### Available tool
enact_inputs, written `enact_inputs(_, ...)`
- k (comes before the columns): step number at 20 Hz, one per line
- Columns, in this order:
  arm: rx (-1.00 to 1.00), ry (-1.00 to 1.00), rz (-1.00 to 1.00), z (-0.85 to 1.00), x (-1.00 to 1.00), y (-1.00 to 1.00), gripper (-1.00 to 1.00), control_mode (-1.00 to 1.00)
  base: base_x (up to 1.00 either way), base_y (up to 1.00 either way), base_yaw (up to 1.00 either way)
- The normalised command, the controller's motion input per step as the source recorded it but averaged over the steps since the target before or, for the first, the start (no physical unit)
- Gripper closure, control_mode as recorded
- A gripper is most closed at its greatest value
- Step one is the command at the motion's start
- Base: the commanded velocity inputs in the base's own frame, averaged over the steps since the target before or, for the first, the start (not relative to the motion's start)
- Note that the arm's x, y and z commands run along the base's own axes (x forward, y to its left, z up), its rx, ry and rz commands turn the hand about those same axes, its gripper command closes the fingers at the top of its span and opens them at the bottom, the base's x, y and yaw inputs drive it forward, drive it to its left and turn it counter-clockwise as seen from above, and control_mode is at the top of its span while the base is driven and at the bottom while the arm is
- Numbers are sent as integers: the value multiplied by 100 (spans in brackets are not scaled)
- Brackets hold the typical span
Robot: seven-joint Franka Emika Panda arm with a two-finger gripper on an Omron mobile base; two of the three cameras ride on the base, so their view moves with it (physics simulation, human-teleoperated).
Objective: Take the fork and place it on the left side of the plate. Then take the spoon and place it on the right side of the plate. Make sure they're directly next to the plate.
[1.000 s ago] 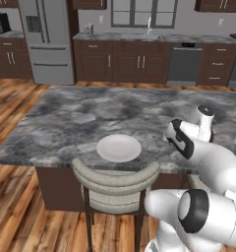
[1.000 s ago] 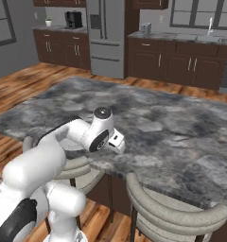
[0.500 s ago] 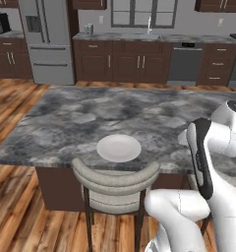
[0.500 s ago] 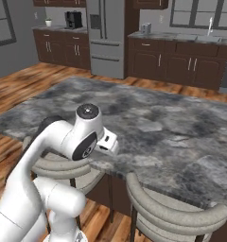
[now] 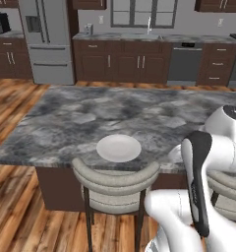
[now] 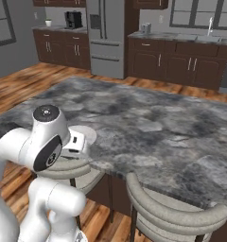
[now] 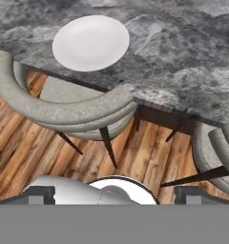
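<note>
The small round white-grey plate (image 7: 91,42) lies near the front edge of the grey marbled stone tabletop (image 7: 192,81), above a grey curved-back stool (image 7: 64,112). Just right of it lies a slim pale utensil (image 7: 146,38), seemingly the spoon; I cannot make out the fork. The hand (image 7: 114,196) hangs off the edge, fingers wide apart and empty. Fetching the fork looks not yet begun, so the next move is to locate it and descend over its handle.

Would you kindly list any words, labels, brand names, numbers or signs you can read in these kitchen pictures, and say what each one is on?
There are none: no readable text in any view.
The plate is plain white, with no mark.
The fridge and coffee machine show no legible brand; any marking is too small to tell.
</note>
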Motion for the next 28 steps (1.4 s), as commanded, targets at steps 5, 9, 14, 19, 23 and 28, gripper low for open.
enact_inputs(5,-12,12,6,0,-4,56,-100,-100,0,0,0)
enact_inputs(9,-8,9,0,0,0,27,-100,-100,0,0,0)
enact_inputs(14,-3,2,2,0,-7,10,-100,100,-10,0,0)
enact_inputs(19,0,0,0,0,0,0,-100,100,-79,-5,0)
enact_inputs(23,0,0,0,0,0,0,-100,100,-59,-47,-4)
enact_inputs(28,0,0,0,0,0,0,-100,100,-10,-97,-15)
